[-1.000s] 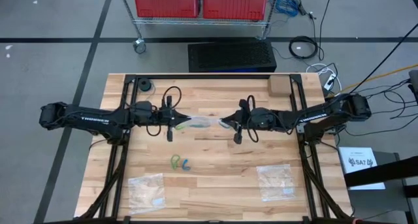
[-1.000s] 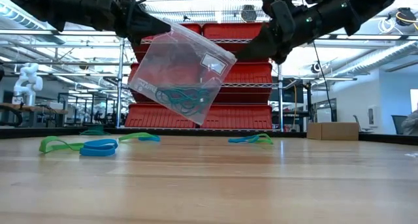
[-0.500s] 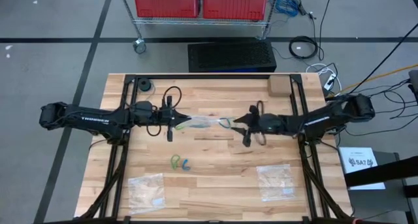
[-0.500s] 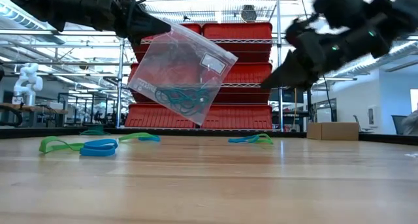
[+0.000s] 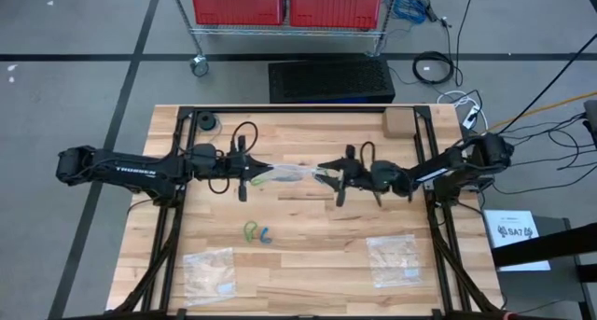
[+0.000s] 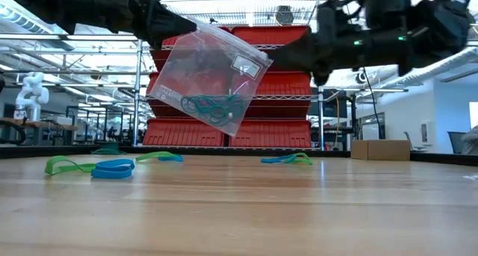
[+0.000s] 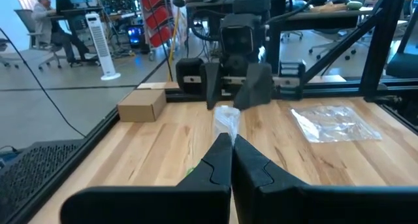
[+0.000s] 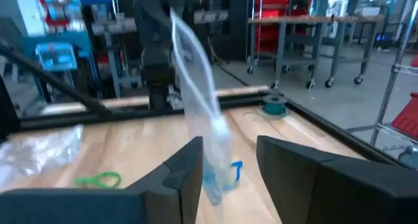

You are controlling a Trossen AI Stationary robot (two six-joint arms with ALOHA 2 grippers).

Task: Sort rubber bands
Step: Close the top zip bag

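- Wooden table (image 5: 298, 264) seen from above, two dark arms reaching toward each other over its middle.
- Left gripper (image 5: 257, 170) raised above the table centre, fingers (image 7: 221, 160) pressed together on one top corner of a clear plastic bag (image 6: 208, 80).
- Bag hanging tilted in the air, well clear of the tabletop, with a tangle of dark green rubber bands (image 6: 213, 107) gathered in its lower part.
- Right gripper (image 5: 328, 171) at the bag's opposite corner, fingers (image 8: 184, 168) spread apart with the bag's edge hanging between them, not pinched.
- Loose rubber bands on the table (image 5: 258, 233): a small green and blue cluster lying nearer the front edge, below the left gripper in the overhead view.
- From table height, a green loop (image 6: 63, 165) and a blue loop (image 6: 113, 168) lying touching at the left, more blue and green loops (image 6: 287, 159) farther back on the wood.
- Two more clear bags lying flat near the front corners: one on the left (image 5: 208, 271), one on the right (image 5: 393, 258).
- Small cardboard box (image 5: 398, 122) at the far right corner of the table.
- Red bins on a wire shelf (image 5: 289, 5) beyond the table's far edge.
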